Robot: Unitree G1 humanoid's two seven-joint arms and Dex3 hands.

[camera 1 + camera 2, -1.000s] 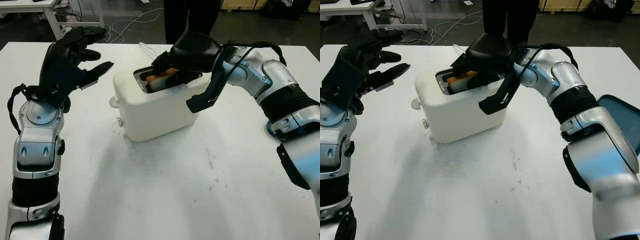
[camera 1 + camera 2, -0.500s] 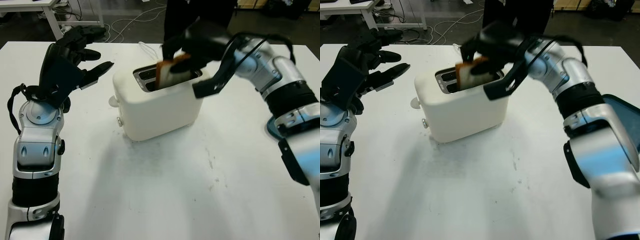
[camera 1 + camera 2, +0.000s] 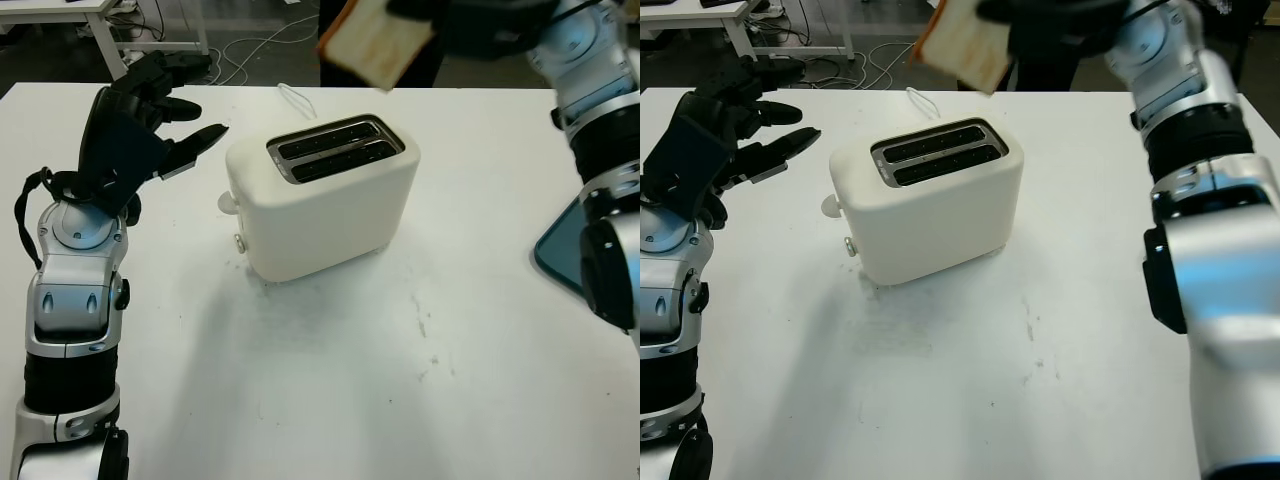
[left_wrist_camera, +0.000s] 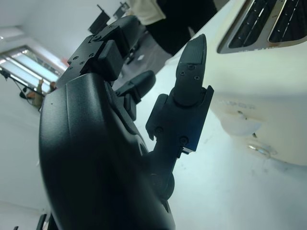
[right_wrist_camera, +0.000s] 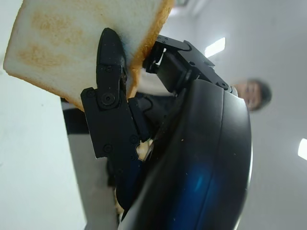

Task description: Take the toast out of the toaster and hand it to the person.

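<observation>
**Handover Step: Presenting the Toast to the Person**

The toast (image 3: 375, 42) is clear of the toaster (image 3: 322, 200); both slots are empty. Your right hand (image 3: 1060, 20) holds the slice above and beyond the toaster, on the far side from the robot. In the right wrist view, one finger (image 5: 111, 62) presses flat against the toasted face while the opposing fingers bear on the other side, so the grip is a pinch across the slice's thickness.

1. Maintain the pinch. Toast is light and brittle; in all likelihood extra squeeze will crack the crumb, so add none.
2. Carry the slice further beyond the toaster, toward the person (image 5: 252, 93) standing past it at the table's (image 3: 320, 400) far edge. The person's receiving hand cannot be located here, so slow down until it appears.
3. Present the free end of the slice outward, leaving your fingers clear of the part to be taken.
4. Release only once the person has a hold.

Your left hand (image 3: 135, 125) is open, raised beside the toaster on its left, holding nothing. Leave it parked
</observation>
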